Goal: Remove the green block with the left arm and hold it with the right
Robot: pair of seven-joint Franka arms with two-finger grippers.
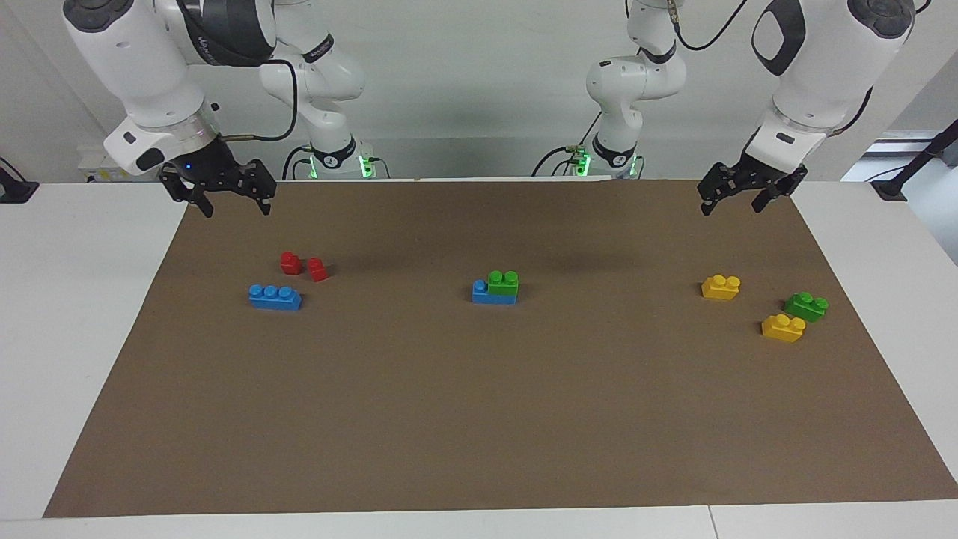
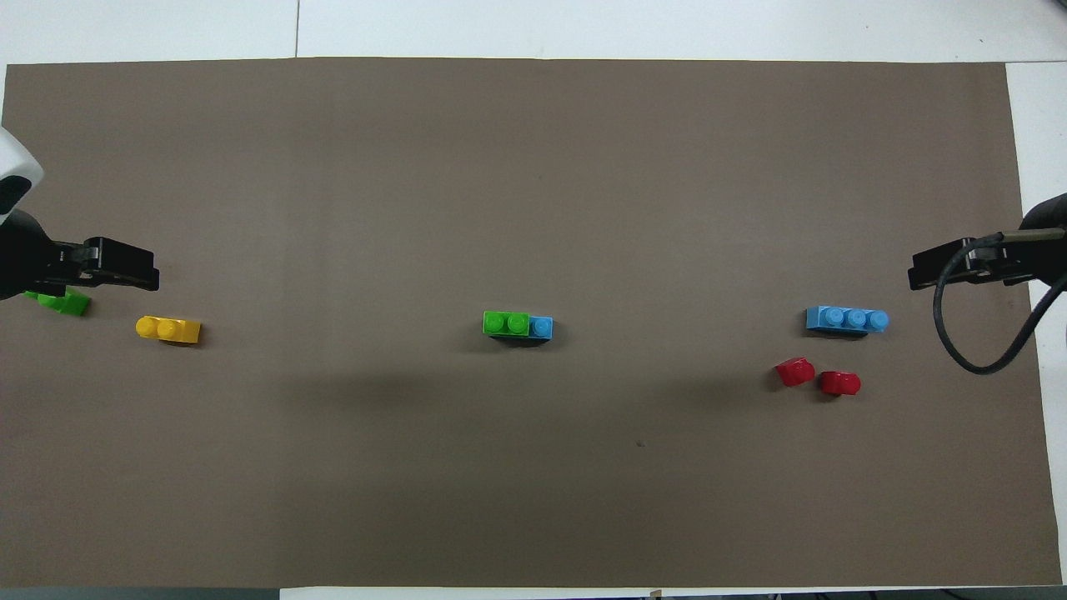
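A green block point(image 1: 504, 281) with two studs sits pressed onto one end of a blue brick point(image 1: 486, 296) in the middle of the brown mat point(image 1: 479, 419). It also shows in the overhead view point(image 2: 506, 322), with the blue brick point(image 2: 542, 327) sticking out beside it. My left gripper point(image 1: 731, 206) is open and empty, raised over the mat at the left arm's end; the overhead view shows it too point(image 2: 125, 268). My right gripper point(image 1: 236, 208) is open and empty, raised over the right arm's end point(image 2: 942, 268). Both are well apart from the stack.
A second green block point(image 1: 806, 305) and two yellow bricks point(image 1: 721, 287) point(image 1: 783, 327) lie at the left arm's end. A blue three-stud brick point(image 1: 275, 296) and two red pieces point(image 1: 290, 262) point(image 1: 318, 269) lie at the right arm's end.
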